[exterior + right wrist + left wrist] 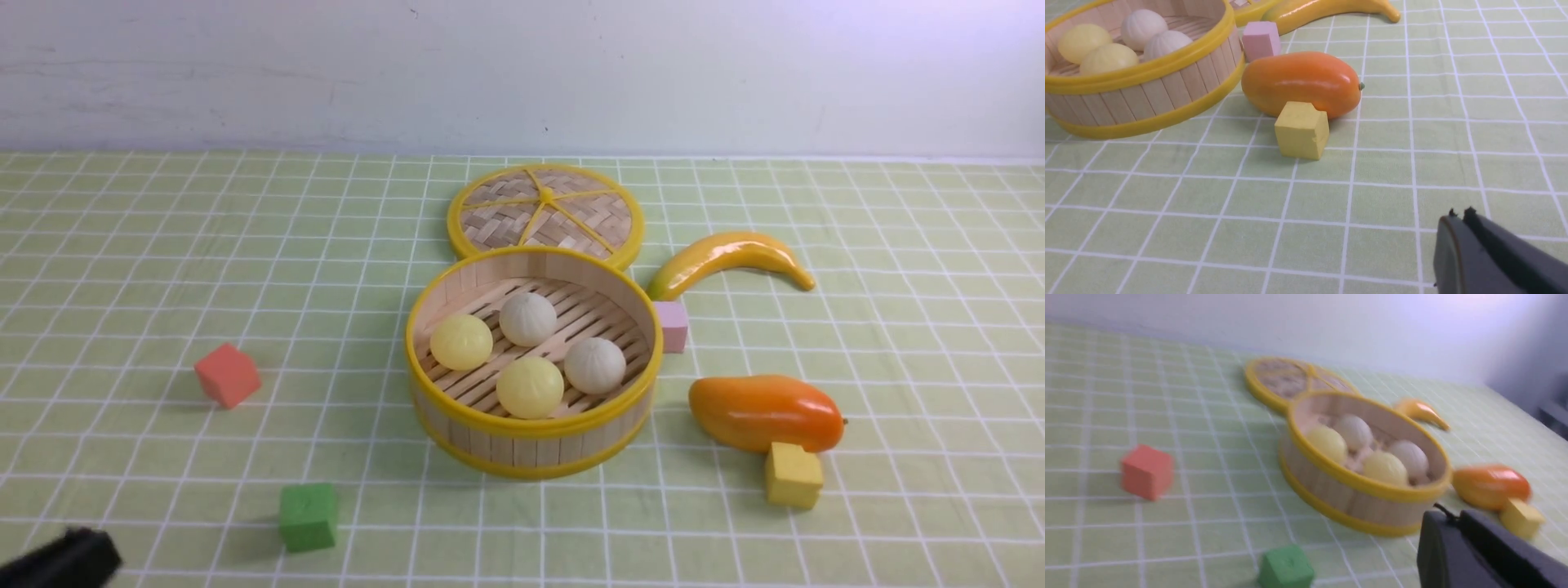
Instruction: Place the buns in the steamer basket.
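The steamer basket (531, 437) stands mid-table. Inside it lie two pale yellow buns (461, 341) (530, 387) and two off-white buns (527, 318) (594, 365). The basket also shows in the left wrist view (1355, 506) and the right wrist view (1143, 102). My left gripper (1447, 516) is shut and empty, near the table's front left; its tip shows in the front view (69, 555). My right gripper (1459, 214) is shut and empty, low over the cloth, to the right of the basket; it is out of the front view.
The flat woven lid (545, 214) lies behind the basket. A banana (731, 257), pink cube (671, 326), mango (766, 412) and yellow cube (793, 474) lie right of it. A red cube (228, 374) and green cube (309, 516) lie to the left.
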